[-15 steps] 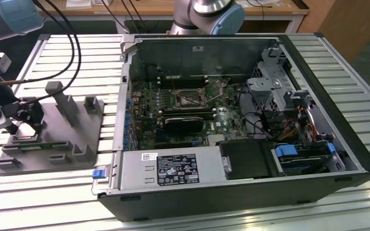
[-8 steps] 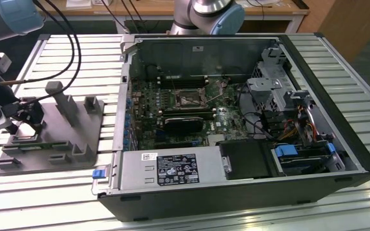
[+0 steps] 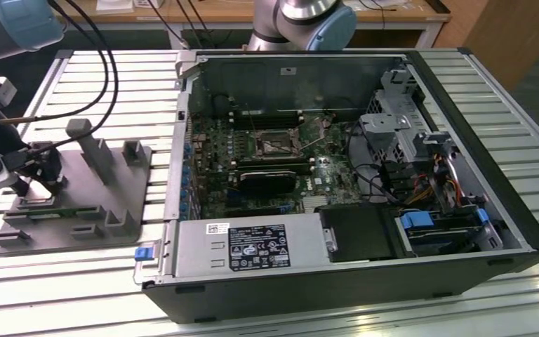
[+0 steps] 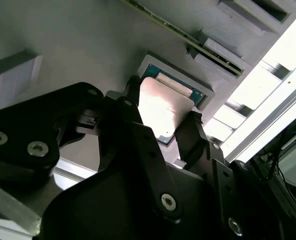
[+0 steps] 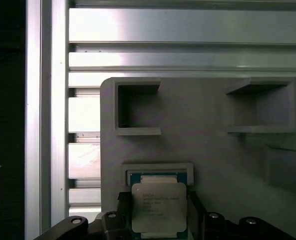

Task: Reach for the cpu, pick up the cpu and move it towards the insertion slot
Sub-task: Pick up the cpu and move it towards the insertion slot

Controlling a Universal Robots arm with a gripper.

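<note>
Fixture blocks [image 3: 110,184] of grey plastic are crowding the gripper [image 3: 28,175], which is reaching down at the exterior view's left, well apart from the insertion slot [image 3: 276,142] inside the open computer case [image 3: 344,281]. Black fingers [image 4: 193,135] are pinching the flat, silvery cpu [image 5: 159,207], which is lying in its square recess.

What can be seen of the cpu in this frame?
The cpu is a small, flat, square chip with a silvery metal top that bears faint print, and a thin greenish board edge shows around it. It lies flat, top up, in a shallow rimmed pocket of the grey fixture plate, near the plate's edge beside the slatted table. The tool hangs close over it. The tool's fingers touch the chip's edges.
</note>
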